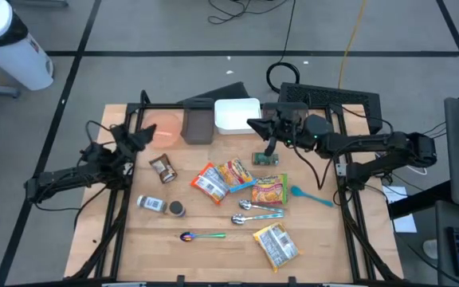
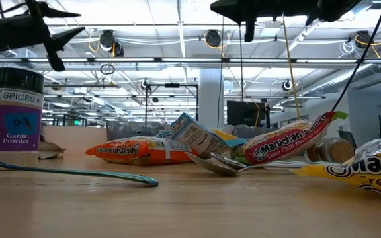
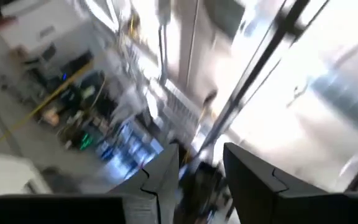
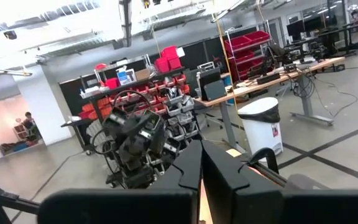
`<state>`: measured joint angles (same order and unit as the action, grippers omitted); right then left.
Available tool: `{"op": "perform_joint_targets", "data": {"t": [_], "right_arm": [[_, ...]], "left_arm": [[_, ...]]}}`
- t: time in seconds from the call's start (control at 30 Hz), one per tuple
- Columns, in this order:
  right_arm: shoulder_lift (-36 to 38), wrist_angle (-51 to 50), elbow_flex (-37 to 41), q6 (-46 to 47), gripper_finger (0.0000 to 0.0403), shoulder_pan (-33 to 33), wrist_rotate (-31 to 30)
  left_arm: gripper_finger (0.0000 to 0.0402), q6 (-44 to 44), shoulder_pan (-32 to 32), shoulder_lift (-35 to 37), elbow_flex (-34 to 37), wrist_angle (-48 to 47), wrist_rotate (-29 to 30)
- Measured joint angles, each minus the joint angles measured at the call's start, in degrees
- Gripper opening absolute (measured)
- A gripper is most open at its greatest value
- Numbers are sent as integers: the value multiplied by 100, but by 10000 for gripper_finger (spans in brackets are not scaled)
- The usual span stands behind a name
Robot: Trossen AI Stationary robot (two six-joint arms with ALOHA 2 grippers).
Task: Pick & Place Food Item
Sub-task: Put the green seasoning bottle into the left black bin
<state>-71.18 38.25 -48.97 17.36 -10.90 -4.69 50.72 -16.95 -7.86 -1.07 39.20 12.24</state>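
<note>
Several food items lie on the wooden table [image 1: 213,263]: an orange packet [image 1: 209,182], a Maruchan noodle packet [image 1: 269,190], a yellow Maruchan packet [image 1: 276,243], a garlic powder jar [image 1: 151,205] and a small brown jar [image 1: 164,168]. My left gripper [image 1: 139,137] is open and empty, raised over the table's left side; it also shows in the left wrist view [image 3: 201,177]. My right gripper [image 1: 255,125] is shut and empty, raised over the far middle; it also shows in the right wrist view [image 4: 201,165]. In the low view both hang high above the items.
A white container [image 1: 237,114], a grey bin [image 1: 198,125] and a pink plate [image 1: 166,127] stand along the far edge. A green item [image 1: 267,159], a teal spoon [image 1: 311,194], metal spoons [image 1: 257,209] and a coloured spoon [image 1: 202,236] lie among the food.
</note>
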Motion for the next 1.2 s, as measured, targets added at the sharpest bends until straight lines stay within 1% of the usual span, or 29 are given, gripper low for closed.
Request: {"op": "perform_joint_targets", "data": {"t": [0.13,0.2,0.27,0.33,0.4,0.47,0.53,0.63,0.7,0.8,0.93,1.03,1.13,1.2], "right_arm": [[0,147,0,-2,4,8,22],[0,204,0,-2,4,9,22],[-2,334,0,0,4,9,22],[3,485,0,-3,4,9,22],[4,535,0,18,4,9,23],[2,540,0,111,4,9,24],[3,548,0,195,4,9,25],[2,497,0,206,4,9,37],[0,479,0,196,4,9,39],[0,484,0,195,4,11,40],[0,484,0,195,4,11,42],[0,473,0,279,4,11,42],[0,384,0,300,4,11,44],[0,251,0,327,5,11,44]], "left_arm": [[136,-404,0,0,-333,-25,1],[136,-707,0,0,-720,-592,1],[136,-1106,0,-4,-1281,-1708,10],[136,-1554,0,-49,-2078,-3295,45],[136,-1849,0,-264,-2986,-4940,161],[136,-1929,0,-625,-3810,-6300,176],[136,-1939,0,-1011,-4538,-7153,99],[136,-1965,0,-1510,-5271,-7903,-156],[136,-2087,0,-1817,-5485,-8238,-429],[136,-2127,0,-2221,-5515,-8494,-818],[136,-2142,0,-2780,-5319,-8502,-926],[136,-2285,0,-3316,-5268,-8138,-1111],[139,-2559,0,-3866,-5268,-7536,-1496],[149,-2656,0,-4255,-5268,-7129,-1815]]}}
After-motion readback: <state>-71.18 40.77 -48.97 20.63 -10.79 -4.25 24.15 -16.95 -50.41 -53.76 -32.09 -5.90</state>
